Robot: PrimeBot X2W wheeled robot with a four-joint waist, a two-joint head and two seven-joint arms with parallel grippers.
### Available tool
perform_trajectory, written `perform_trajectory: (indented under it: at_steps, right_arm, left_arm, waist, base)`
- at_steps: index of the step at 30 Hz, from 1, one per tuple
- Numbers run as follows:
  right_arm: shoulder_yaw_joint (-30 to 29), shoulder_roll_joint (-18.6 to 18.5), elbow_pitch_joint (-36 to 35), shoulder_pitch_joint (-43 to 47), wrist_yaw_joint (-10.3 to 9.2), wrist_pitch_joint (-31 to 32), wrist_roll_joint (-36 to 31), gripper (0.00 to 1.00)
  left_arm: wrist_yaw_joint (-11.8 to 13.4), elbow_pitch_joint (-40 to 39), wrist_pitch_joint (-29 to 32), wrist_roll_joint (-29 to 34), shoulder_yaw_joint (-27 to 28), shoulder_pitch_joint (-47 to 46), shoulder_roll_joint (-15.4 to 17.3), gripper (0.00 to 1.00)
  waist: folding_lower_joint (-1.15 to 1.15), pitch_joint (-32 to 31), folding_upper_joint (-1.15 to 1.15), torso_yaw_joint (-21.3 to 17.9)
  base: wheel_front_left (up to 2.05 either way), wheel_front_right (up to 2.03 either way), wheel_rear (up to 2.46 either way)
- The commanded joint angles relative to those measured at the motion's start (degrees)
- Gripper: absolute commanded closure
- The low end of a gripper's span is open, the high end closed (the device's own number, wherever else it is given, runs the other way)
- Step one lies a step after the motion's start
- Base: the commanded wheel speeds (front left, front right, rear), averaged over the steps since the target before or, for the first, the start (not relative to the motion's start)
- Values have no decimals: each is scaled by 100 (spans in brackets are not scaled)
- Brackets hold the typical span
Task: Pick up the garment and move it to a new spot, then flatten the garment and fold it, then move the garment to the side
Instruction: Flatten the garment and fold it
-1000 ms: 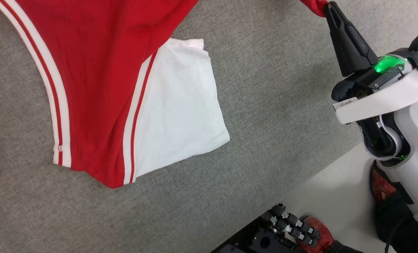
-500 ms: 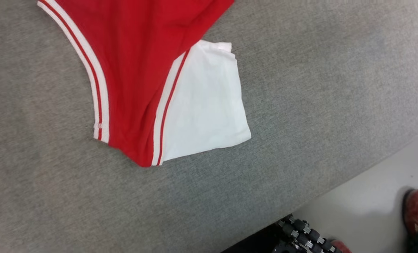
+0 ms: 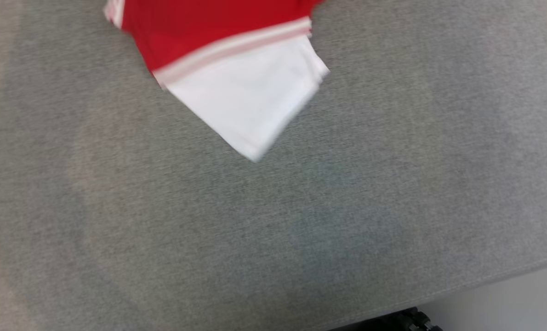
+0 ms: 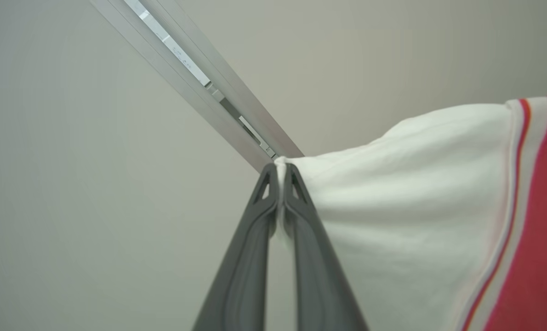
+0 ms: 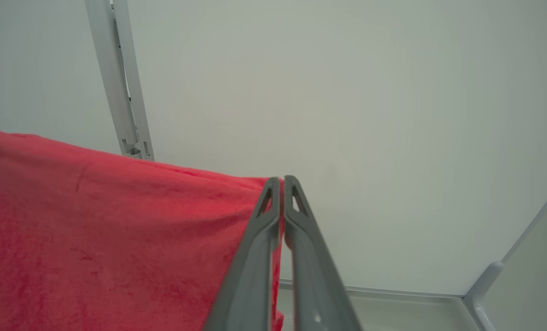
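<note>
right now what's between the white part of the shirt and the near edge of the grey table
Nothing: in the head view the stretch from the white part of the shirt down to the near edge of the table is bare grey cloth.

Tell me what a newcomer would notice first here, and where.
The red and white garment stands out at the top of the head view, against the grey cloth surface. In the left wrist view the left tool is shut on its white corner. In the right wrist view the right tool pinches its red edge.
</note>
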Motion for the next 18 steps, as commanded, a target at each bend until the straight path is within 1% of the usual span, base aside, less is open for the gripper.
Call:
perform_trajectory:
  at_steps: [1, 5, 9, 13, 15, 18]
  right_arm:
    - [40, 82, 241, -283, -9, -25, -129, 100]
    - [203, 465, 1188, -1181, -9, -323, -540, 100]
    - [320, 643, 1927, -1928, -10, -780, -958, 100]
    - [438, 743, 2500, -2408, -9, -1307, -1281, 100]
    - [483, 735, 2765, -2604, -10, -1497, -1413, 100]
    - [524, 740, 3102, -2859, -10, -1698, -1551, 100]
  left_arm:
    - [107, 35, -295, 163, 0, -190, -28, 100]
    - [444, 314, -1265, 697, -72, -549, -200, 100]
    - [794, 522, -1892, 1169, -147, -969, -390, 100]
    - [1131, 567, -2097, 1634, -228, -1214, -458, 100]
    - [1267, 473, -2113, 1737, -200, -1275, -472, 100]
    - [1416, 249, -2114, 1861, -119, -1277, -375, 100]
  waist:
    - [0, -67, 0, 322]
    - [0, 78, 0, 366]
    - [0, 246, 0, 427]
    - [0, 402, 0, 502]
    - [0, 450, 0, 537]
    - [0, 530, 0, 575]
  base:
    - [0, 0, 0]
    - [0, 0, 0]
    - [0, 0, 0]
    - [0, 0, 0]
    - [0, 0, 0]
    - [0, 0, 0]
